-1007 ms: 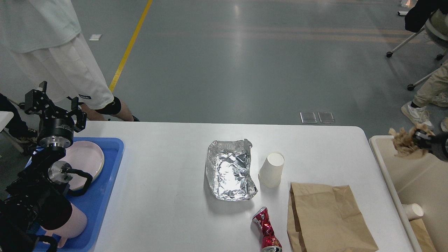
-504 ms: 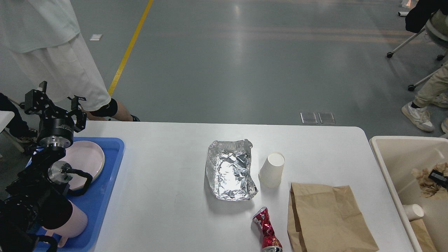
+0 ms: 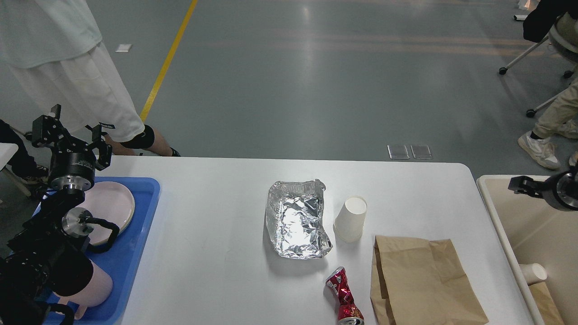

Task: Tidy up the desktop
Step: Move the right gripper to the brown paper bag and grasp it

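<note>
Right claw (image 3: 517, 185) now empty above beige bin (image 3: 496, 212); crumpled brown paper gone, dropped inside, so one item less; fingers too small to tell apart. Left of it, on white matte desk (image 3: 216, 234): paper cup (image 3: 351, 219), wrinkled foil tray (image 3: 298, 225), flat brown bag (image 3: 420, 280), crushed red can (image 3: 344, 295). Far left claw (image 3: 70, 137) spread open, holding nothing.

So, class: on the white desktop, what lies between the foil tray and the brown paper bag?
In the head view, an upside-down white paper cup stands between the foil tray and the brown paper bag on the desktop.

Glossy grey floor (image 3: 316, 81) with a yellow line (image 3: 167, 58); wheeled chair (image 3: 557, 43) far right.
</note>
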You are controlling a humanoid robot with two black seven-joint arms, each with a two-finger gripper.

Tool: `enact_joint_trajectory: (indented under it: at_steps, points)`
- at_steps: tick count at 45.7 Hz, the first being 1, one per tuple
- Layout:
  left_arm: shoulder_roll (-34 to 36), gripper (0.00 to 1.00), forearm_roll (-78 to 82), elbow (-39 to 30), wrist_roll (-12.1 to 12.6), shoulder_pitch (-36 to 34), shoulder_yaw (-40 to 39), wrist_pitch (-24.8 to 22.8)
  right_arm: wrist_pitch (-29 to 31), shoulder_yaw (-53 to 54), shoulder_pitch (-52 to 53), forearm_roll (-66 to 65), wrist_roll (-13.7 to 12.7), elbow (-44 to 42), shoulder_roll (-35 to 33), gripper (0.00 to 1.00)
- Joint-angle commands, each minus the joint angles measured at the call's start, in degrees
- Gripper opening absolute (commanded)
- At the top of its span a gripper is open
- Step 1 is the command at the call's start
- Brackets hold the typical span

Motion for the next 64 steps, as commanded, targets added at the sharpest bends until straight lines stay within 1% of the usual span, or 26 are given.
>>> enact_joint_trajectory:
  at_steps: [1, 5, 10, 12, 14, 16, 20, 22, 28, 31, 43, 49, 56, 64]
  points:
    - [0.0, 0.97, 0.0, 0.0, 0.0, 0.0, 0.0, 0.0, 7.3, -4.3, 15.4, 0.0, 0.0, 11.5, 0.2, 1.00]
    - [0.1, 0.97, 0.0, 0.0, 0.0, 0.0, 0.0, 0.0, 16.2, -4.6, 22.7, 0.1, -0.3, 14.6, 1.2, 1.00]
    - [0.0, 0.97, 0.0, 0.0, 0.0, 0.0, 0.0, 0.0, 29.8, -5.5, 29.5, 0.1, -0.3, 15.4, 5.3, 1.00]
    - [0.1, 0.97, 0.0, 0.0, 0.0, 0.0, 0.0, 0.0, 34.4, -5.7, 31.7, 0.2, -0.3, 16.0, 6.8, 1.00]
    - [0.1, 0.97, 0.0, 0.0, 0.0, 0.0, 0.0, 0.0, 37.5, -5.7, 33.2, 0.2, -0.3, 16.9, 8.1, 1.00]
    - [0.1, 0.97, 0.0, 0.0, 0.0, 0.0, 0.0, 0.0, 39.1, -5.7, 34.0, 0.2, -0.3, 18.2, 9.2, 1.00]
    - [0.1, 0.97, 0.0, 0.0, 0.0, 0.0, 0.0, 0.0, 38.8, -4.8, 33.0, 0.2, -0.3, 18.8, 10.4, 1.00]
    - [0.0, 0.97, 0.0, 0.0, 0.0, 0.0, 0.0, 0.0, 37.0, -4.5, 31.0, 0.4, -0.3, 18.6, 10.6, 1.00]
    - [0.0, 0.97, 0.0, 0.0, 0.0, 0.0, 0.0, 0.0, 24.3, -3.8, 21.3, 0.4, -0.3, 18.7, 10.9, 1.00]
    - [0.1, 0.97, 0.0, 0.0, 0.0, 0.1, 0.0, 0.0, 20.3, -3.8, 17.4, -0.1, -0.2, 18.8, 11.2, 1.00]
    - [0.1, 0.97, 0.0, 0.0, 0.0, 0.0, 0.0, 0.0, 20.3, -3.7, 13.8, -4.8, 0.2, 20.1, 15.6, 1.00]
    - [0.0, 0.97, 0.0, 0.0, 0.0, 0.0, 0.0, 0.0, 19.8, -4.1, 8.8, -7.6, 0.1, 19.1, 19.5, 1.00]
    - [0.1, 0.97, 0.0, 0.0, 0.0, 0.0, 0.0, 0.0, 19.1, -4.0, 1.4, -10.4, -0.2, 13.8, 21.3, 1.00]
    - [0.0, 0.97, 0.0, 0.0, 0.0, 0.0, 0.0, 0.0, 17.3, -4.2, -3.5, -10.4, -0.2, 8.8, 21.5, 1.00]
